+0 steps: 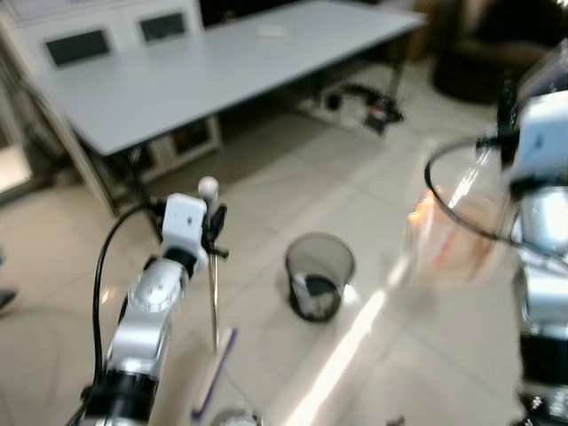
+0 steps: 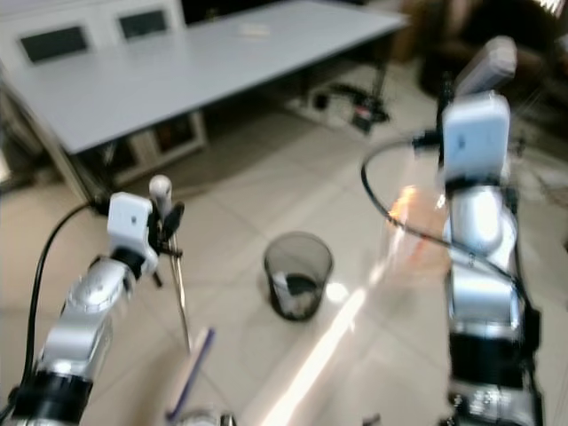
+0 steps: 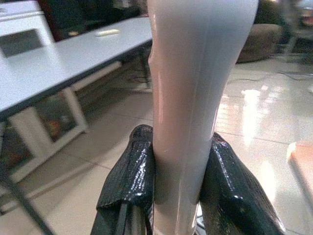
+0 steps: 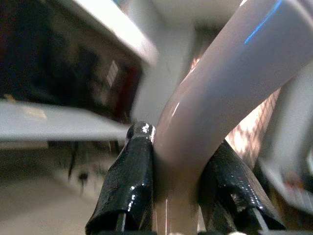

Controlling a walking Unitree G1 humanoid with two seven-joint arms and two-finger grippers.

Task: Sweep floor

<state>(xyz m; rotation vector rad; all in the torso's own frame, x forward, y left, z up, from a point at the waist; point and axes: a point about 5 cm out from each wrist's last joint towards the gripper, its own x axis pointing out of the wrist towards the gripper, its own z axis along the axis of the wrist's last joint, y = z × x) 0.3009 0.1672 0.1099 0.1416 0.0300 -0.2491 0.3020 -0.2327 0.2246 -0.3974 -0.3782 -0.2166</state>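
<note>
My left gripper (image 1: 214,224) is shut on the white top of a broom handle (image 3: 195,88). The thin shaft (image 1: 213,302) runs down to the broom head (image 1: 213,373), which rests on the tiled floor. A black mesh waste bin (image 1: 318,275) stands on the floor just right of the broom, with some rubbish inside. My right gripper (image 4: 178,166) is raised at the right and shut on a pale handle (image 4: 215,112). Below that arm hangs a blurred, see-through orange dustpan (image 2: 415,226).
A long grey table (image 1: 222,71) stands ahead, with white cabinets (image 1: 106,35) behind it. Cables and a power strip (image 1: 366,105) lie on the floor under its right end. A dark seat (image 1: 479,67) is at the far right. Open tiles surround the bin.
</note>
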